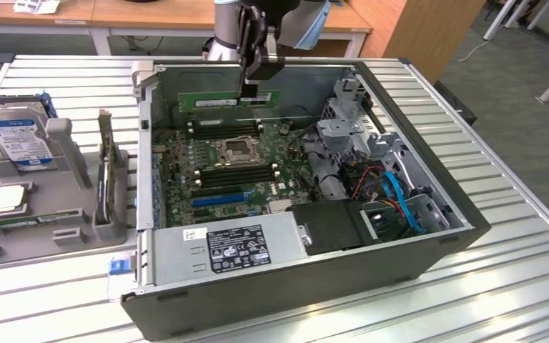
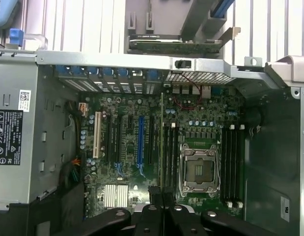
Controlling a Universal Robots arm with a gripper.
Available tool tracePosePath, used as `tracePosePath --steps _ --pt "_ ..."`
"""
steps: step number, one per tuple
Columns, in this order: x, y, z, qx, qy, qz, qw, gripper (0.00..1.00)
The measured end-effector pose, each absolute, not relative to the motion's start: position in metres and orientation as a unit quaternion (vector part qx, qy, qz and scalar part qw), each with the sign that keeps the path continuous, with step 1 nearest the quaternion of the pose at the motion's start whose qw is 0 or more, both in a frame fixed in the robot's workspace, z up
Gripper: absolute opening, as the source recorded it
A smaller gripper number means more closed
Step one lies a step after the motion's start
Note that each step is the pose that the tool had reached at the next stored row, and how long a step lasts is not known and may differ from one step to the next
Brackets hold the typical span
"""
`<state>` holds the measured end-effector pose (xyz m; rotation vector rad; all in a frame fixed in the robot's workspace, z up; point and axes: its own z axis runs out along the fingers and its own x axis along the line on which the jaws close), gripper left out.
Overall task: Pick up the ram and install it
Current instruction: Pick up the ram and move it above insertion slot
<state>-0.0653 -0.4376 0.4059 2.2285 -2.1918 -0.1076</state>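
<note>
Ram, the long thin green circuit-board stick with black chips point(image 1: 212, 101): clamped by its upper edge in my black two-fingered pincer point(image 1: 254, 89), the jaws nearly closed on the thin board. It hangs level inside the open dark grey computer case point(image 1: 351, 286), above the green motherboard point(image 1: 169, 161) (not touching it, as far as I can judge). Pick-up is done and installing is in hand. Seating calls for aligning its lower edge with a black memory slot point(image 1: 222, 129).
</note>
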Motion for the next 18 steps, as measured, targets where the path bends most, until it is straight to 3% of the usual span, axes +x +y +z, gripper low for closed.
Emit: tracePosePath --steps 18 --pt "-0.065 -0.437 0.389 0.712 -0.701 -0.037 0.004 0.11"
